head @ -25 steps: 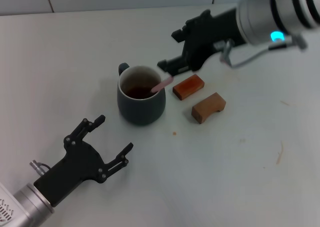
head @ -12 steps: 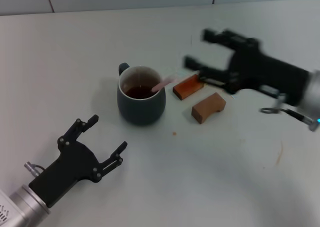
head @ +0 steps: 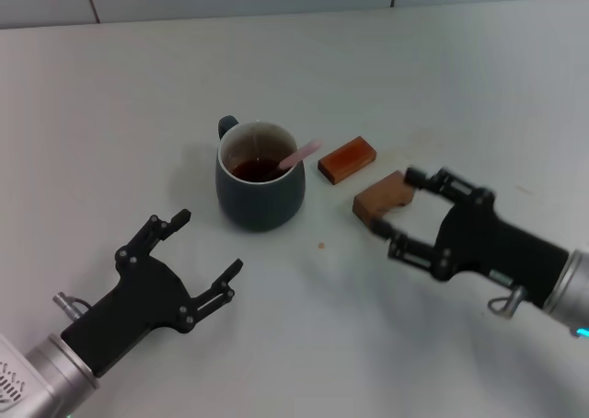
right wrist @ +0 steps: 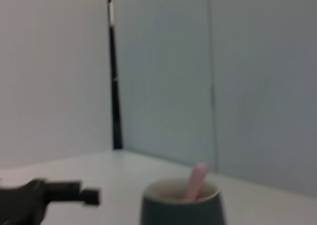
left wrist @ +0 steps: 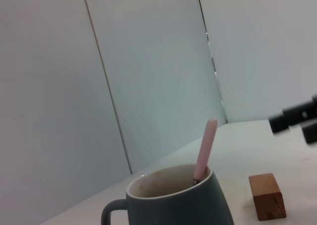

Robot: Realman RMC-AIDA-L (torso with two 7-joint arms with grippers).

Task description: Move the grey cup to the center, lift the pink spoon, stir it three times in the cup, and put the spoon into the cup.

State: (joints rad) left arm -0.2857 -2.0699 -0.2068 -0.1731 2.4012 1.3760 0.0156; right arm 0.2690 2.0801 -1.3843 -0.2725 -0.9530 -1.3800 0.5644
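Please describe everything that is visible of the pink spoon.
The pink spoon has a slim, pale pink handle. It stands tilted inside the grey cup, leaning on the cream rim on the side nearest the reddish-brown block. The handle end rises past the rim; the bowl is hidden in the cup. No gripper touches it.

Grey cup — matt glazed ceramic, cream inside; pink spoon handle smooth; blocks — wood.
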